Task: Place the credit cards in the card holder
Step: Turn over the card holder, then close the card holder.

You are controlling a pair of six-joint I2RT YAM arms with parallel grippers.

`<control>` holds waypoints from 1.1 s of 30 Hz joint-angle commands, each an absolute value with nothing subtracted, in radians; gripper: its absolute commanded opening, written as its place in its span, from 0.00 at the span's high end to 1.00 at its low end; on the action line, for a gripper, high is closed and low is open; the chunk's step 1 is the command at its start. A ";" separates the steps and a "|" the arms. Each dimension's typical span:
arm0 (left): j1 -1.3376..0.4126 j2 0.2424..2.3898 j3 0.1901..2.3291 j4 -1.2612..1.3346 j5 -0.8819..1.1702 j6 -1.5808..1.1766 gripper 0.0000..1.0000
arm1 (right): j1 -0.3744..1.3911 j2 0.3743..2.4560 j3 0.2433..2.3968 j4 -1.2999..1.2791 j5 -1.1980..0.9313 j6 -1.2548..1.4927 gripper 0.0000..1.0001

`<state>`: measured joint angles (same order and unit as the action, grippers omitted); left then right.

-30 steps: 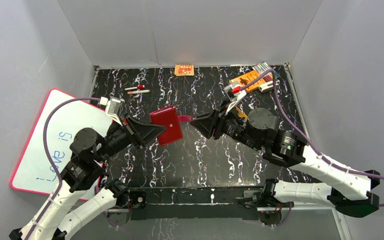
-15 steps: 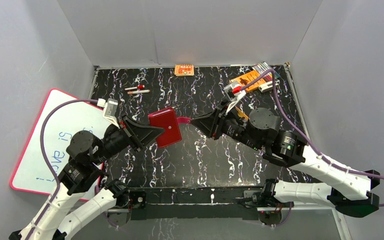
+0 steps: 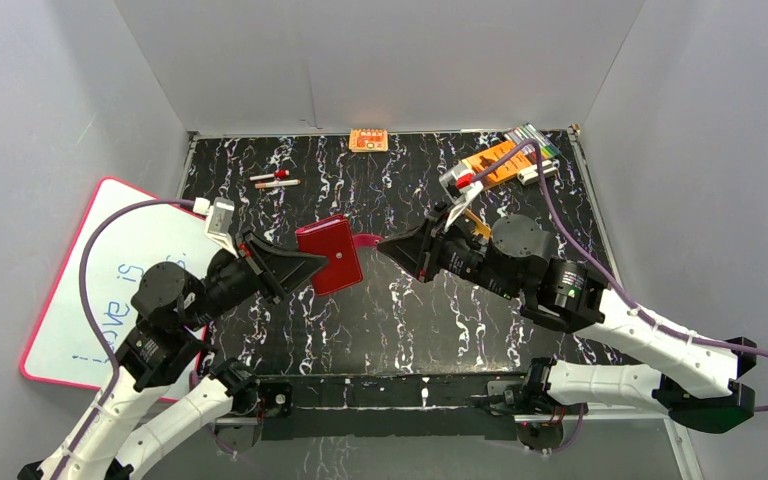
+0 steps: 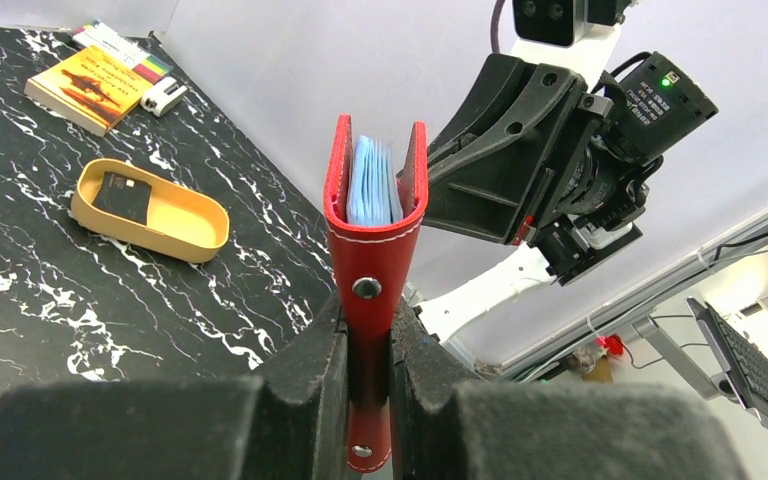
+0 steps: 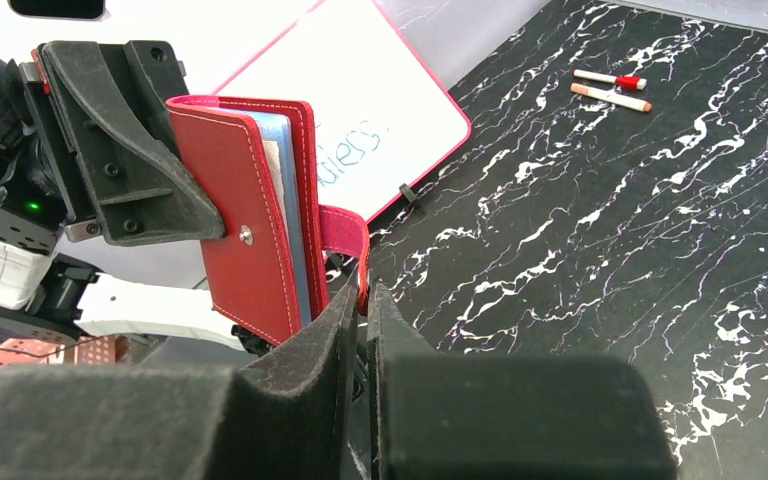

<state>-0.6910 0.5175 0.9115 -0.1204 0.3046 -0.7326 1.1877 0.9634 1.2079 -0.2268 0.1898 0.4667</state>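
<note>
The card holder is a red folding wallet held up off the table, spine toward my left gripper, which is shut on it. In the left wrist view the card holder stands slightly open with pale blue sleeves showing. My right gripper pinches the pink-red snap tab that curves off the wallet's edge, fingers nearly touching. A dark credit card lies in a tan oval tray on the table; in the top view my right arm hides most of that tray.
A whiteboard leans at the left. Two markers lie at the back left, a small orange box at the back wall, an orange booklet and a pack of pens at the back right.
My right gripper has closed onto the snap tab and shifted slightly left. The left gripper moved the wallet slightly left early on, then held still.
</note>
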 commanded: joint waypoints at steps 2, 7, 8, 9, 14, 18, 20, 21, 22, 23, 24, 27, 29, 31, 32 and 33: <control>-0.692 0.500 0.920 -0.083 0.325 -0.728 1.00 | 1.190 0.953 1.219 -0.142 0.176 0.461 0.87; -0.692 0.498 0.919 -0.091 0.313 -0.723 1.00 | 1.190 0.942 1.212 -0.129 0.174 0.452 0.99; -0.692 0.498 0.920 -0.096 0.308 -0.722 1.00 | 1.190 0.940 1.212 -0.128 0.173 0.449 1.00; -0.692 0.496 0.920 -0.099 0.304 -0.721 1.00 | 1.190 0.939 1.213 -0.129 0.170 0.446 1.00; -0.692 0.507 0.930 -0.127 0.250 -0.719 1.00 | 1.190 0.956 1.237 -0.138 0.120 0.416 1.00; -0.692 0.552 0.960 -0.149 0.210 -0.720 1.00 | 1.190 0.992 1.275 -0.162 0.088 0.391 1.00; -0.692 0.586 0.977 -0.152 0.204 -0.720 1.00 | 1.192 1.011 1.290 -0.174 0.086 0.383 1.00; -0.692 0.600 0.986 -0.153 0.203 -0.720 1.00 | 1.191 1.019 1.295 -0.175 0.085 0.380 1.00; -0.692 0.616 0.994 -0.153 0.204 -0.720 1.00 | 1.190 1.025 1.298 -0.174 0.083 0.376 1.00; -0.692 0.629 1.002 -0.153 0.203 -0.721 1.00 | 1.190 1.031 1.304 -0.176 0.083 0.374 1.00; -0.692 0.643 1.008 -0.155 0.200 -0.721 1.00 | 1.190 1.040 1.309 -0.182 0.085 0.368 1.00; -0.691 0.670 1.025 -0.162 0.178 -0.719 1.00 | 1.190 1.063 1.329 -0.208 0.100 0.348 1.00; -0.691 0.686 1.040 -0.173 0.160 -0.718 1.00 | 1.190 1.078 1.342 -0.230 0.114 0.332 1.00; -0.692 0.699 1.049 -0.185 0.149 -0.715 1.00 | 1.190 1.085 1.344 -0.239 0.136 0.319 1.00; -0.692 0.703 1.050 -0.189 0.146 -0.714 1.00 | 1.190 1.086 1.341 -0.240 0.149 0.316 1.00; -0.692 0.707 1.053 -0.193 0.144 -0.715 1.00 | 1.190 1.088 1.338 -0.240 0.160 0.312 1.00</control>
